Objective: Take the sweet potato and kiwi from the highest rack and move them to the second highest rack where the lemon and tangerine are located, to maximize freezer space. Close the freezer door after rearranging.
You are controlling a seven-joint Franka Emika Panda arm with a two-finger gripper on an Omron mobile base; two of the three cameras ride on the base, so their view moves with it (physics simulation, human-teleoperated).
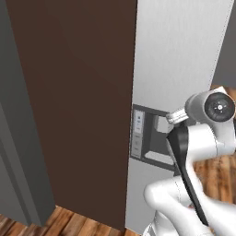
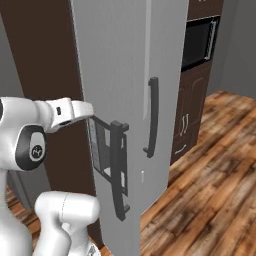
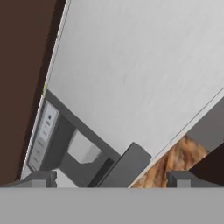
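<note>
The freezer door (image 3: 140, 70) is a flat grey face with a dark dispenser panel (image 3: 46, 131) set into it. My gripper (image 3: 111, 177) is open close in front of this door. The top end of the dark grey bar handle (image 3: 127, 164) rises between its two fingertips (image 3: 39, 178), untouched. From the right base, my forearm (image 2: 65, 112) reaches level toward the door just above the panel (image 2: 102, 147) and the handle (image 2: 118, 170). The door covers the freezer's inside, so the sweet potato, kiwi, lemon, tangerine and racks are hidden.
A tall brown cabinet side (image 1: 78, 92) stands left of the freezer (image 1: 179, 55). To the right are a second grey door with its own dark handle (image 2: 153, 117), a built-in oven (image 2: 200, 40) in brown cabinets, and open wooden floor (image 2: 210, 190).
</note>
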